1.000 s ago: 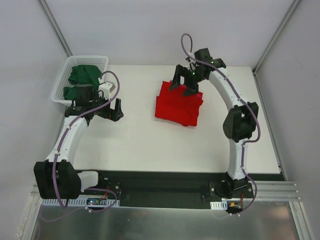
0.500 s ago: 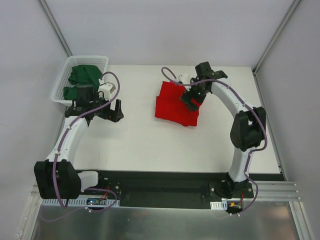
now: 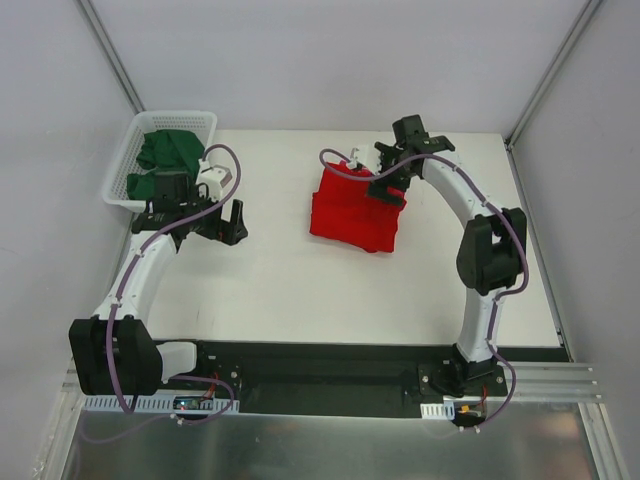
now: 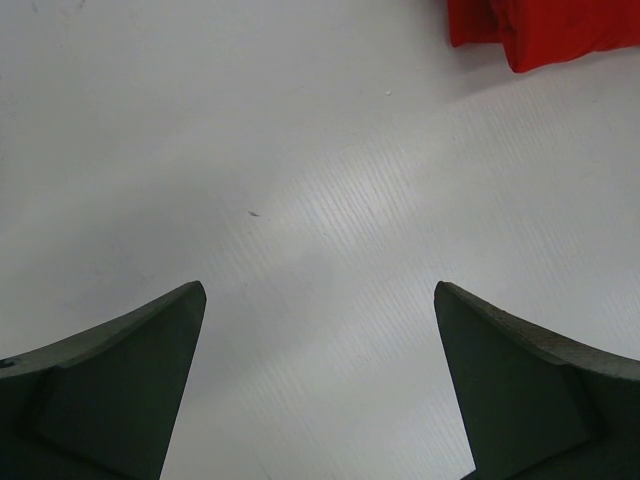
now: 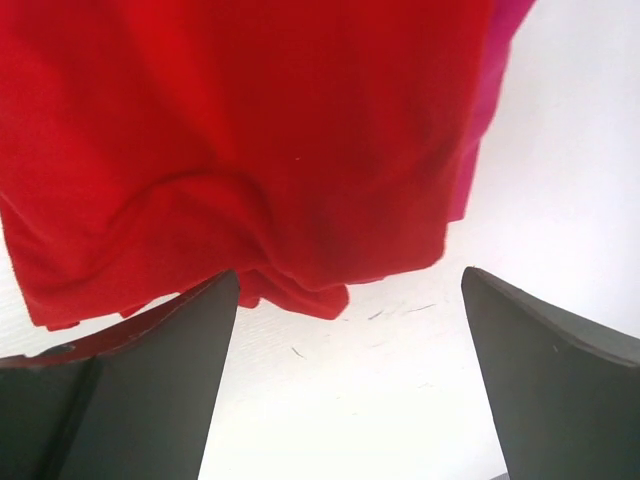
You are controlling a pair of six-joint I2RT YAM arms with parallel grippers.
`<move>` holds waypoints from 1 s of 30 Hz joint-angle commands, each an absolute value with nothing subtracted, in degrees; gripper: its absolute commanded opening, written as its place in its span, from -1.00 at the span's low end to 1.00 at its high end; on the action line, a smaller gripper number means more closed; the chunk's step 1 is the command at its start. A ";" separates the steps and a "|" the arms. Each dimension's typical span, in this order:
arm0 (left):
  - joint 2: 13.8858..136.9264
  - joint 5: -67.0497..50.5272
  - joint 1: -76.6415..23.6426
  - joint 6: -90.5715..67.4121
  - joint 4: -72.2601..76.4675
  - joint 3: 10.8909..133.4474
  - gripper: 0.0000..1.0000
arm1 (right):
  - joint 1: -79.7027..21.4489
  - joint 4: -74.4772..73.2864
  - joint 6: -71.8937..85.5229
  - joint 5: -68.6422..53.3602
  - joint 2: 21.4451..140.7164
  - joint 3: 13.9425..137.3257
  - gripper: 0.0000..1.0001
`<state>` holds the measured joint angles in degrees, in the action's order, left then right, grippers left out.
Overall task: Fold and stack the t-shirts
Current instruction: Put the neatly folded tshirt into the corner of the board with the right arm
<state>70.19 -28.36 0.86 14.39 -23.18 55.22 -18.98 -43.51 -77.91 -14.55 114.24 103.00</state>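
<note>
**Both claws open; red shirt folded mid-table, green shirts in basket**

Left side, near: the left gripper (image 4: 318, 290) hangs over the bare white table (image 3: 300, 280). Its jaws are spread wide with nothing between them. In the overhead view the left gripper (image 3: 233, 220) sits well left of the folded cloth and just in front of the basket.

Centre: the red t-shirt (image 3: 352, 213) lies folded on the table as a rough rectangle, with layered folds showing along its far part. One corner of it shows at the top right of the left wrist view (image 4: 545, 30).

Right side: the right gripper (image 5: 349, 273) is held low at the shirt's far right edge. Its jaws are wide apart and grip nothing, and the rumpled red hem lies just beyond the fingertips. A magenta-pink t-shirt (image 5: 493, 95) lies under the red one, showing only as a strip along one side.

Far left corner: the white lattice basket (image 3: 182, 117) holds the bunched dark green t-shirts (image 3: 168, 150).
</note>
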 commanded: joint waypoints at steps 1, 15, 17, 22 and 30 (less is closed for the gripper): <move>69.96 -29.18 1.41 15.73 -22.76 54.23 0.99 | -19.25 -42.45 -79.90 -17.31 114.52 107.66 0.93; 71.54 -29.44 1.32 15.82 -23.03 55.02 0.99 | -20.04 -54.31 -75.85 -23.55 120.76 111.01 0.93; 71.72 -29.36 1.41 15.82 -23.11 55.11 0.99 | -20.04 -54.75 -75.24 -24.34 120.67 110.22 0.93; 72.42 -30.15 1.32 15.29 -23.12 55.37 0.99 | -19.95 -55.11 -75.93 -23.47 123.56 109.69 0.93; 71.46 -29.71 1.32 15.91 -23.20 54.32 0.99 | -18.81 -56.16 -74.27 -20.48 130.77 112.41 0.93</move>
<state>72.16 -28.49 0.86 14.57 -23.27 54.46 -19.68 -52.62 -75.64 -20.75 127.26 109.95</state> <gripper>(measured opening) 0.993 0.966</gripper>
